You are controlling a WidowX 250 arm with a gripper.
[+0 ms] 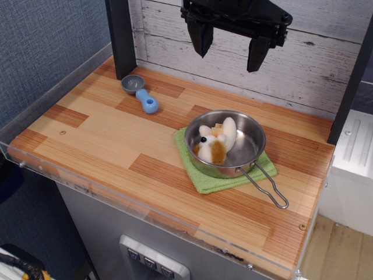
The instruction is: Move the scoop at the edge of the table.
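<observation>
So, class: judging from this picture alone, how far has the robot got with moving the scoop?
Nothing looks done yet: the scoop lies untouched near the table's back corner. The gripper hangs open and empty above, holding nothing. Reaching, grasping and moving all remain.

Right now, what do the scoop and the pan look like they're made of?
The scoop: likely plastic, with a matte grey bowl, smooth light-blue handle and no metallic glare. The pan: apparently polished steel, with a mirror-like wall and a thin wire handle.
</observation>
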